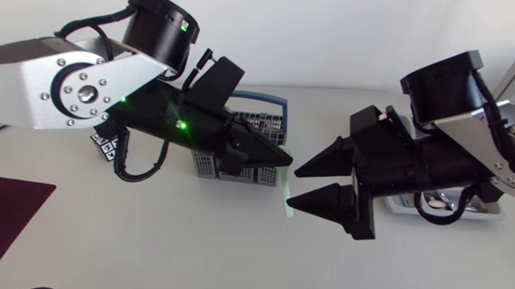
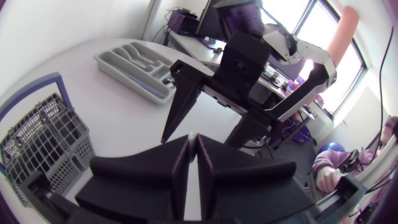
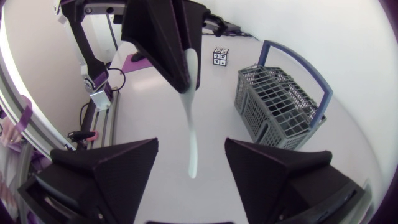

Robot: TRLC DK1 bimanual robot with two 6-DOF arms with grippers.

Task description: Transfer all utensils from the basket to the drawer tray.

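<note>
My left gripper [image 1: 278, 156] hangs above the table in front of the grey wire basket [image 1: 240, 152] with a blue handle, shut on the upper end of a pale white utensil [image 1: 286, 195] that hangs straight down from it. My right gripper [image 1: 292, 188] faces it, open, with one finger on each side of the utensil [image 3: 191, 118] and a gap to both. In the left wrist view only the utensil's tip [image 2: 193, 133] shows between the shut fingers [image 2: 177, 165]. The grey drawer tray [image 2: 134, 65] lies beyond the right arm, with utensils in it [image 1: 444, 202].
A small black-and-white marker cube [image 3: 220, 56] stands past the basket [image 3: 280, 106]. A dark maroon mat [image 1: 6, 209] lies at the table's left front. The right arm covers most of the tray [image 1: 487, 214].
</note>
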